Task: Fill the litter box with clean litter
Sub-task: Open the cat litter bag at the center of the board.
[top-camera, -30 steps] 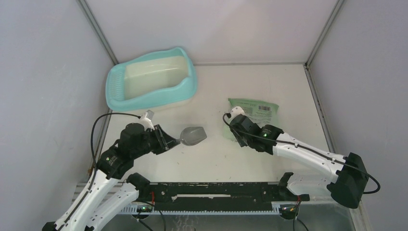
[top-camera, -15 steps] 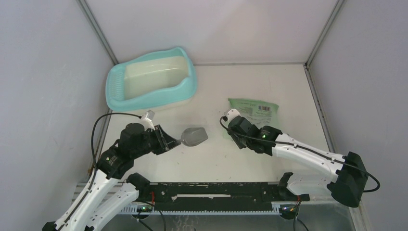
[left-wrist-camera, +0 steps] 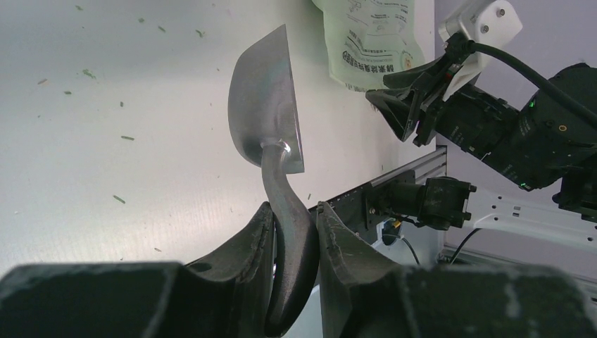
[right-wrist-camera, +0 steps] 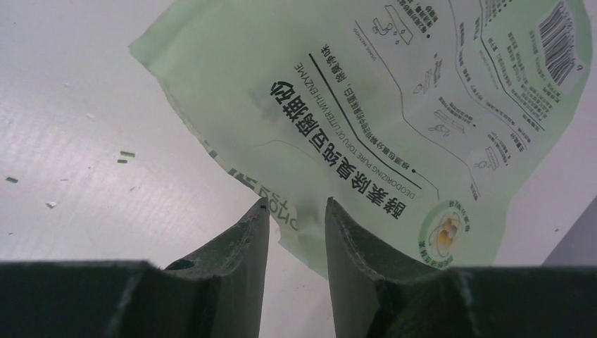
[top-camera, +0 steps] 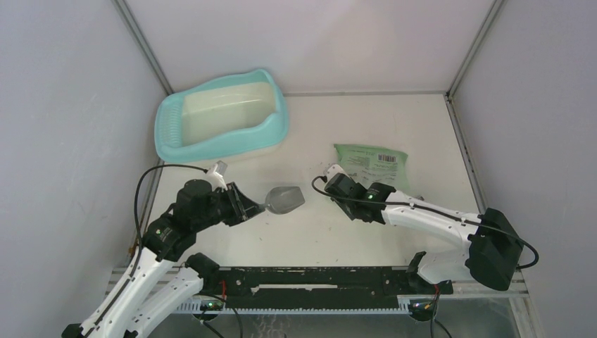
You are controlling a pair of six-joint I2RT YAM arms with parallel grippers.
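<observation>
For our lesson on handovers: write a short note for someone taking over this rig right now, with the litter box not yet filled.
Left gripper: shut on the handle of the scoop, which looks empty.
Right gripper: open, poised at the torn edge of the green bag, which lies flat.
Litter box: far left, no litter seen inside.
Done: scoop picked up.
Left: get litter from the bag into the box.

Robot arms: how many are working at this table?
2. The left arm rises from the near left corner, holding a metal scoop; the right arm reaches in from the near right, fingers at the edge of a green bag. None seems hidden.
</observation>
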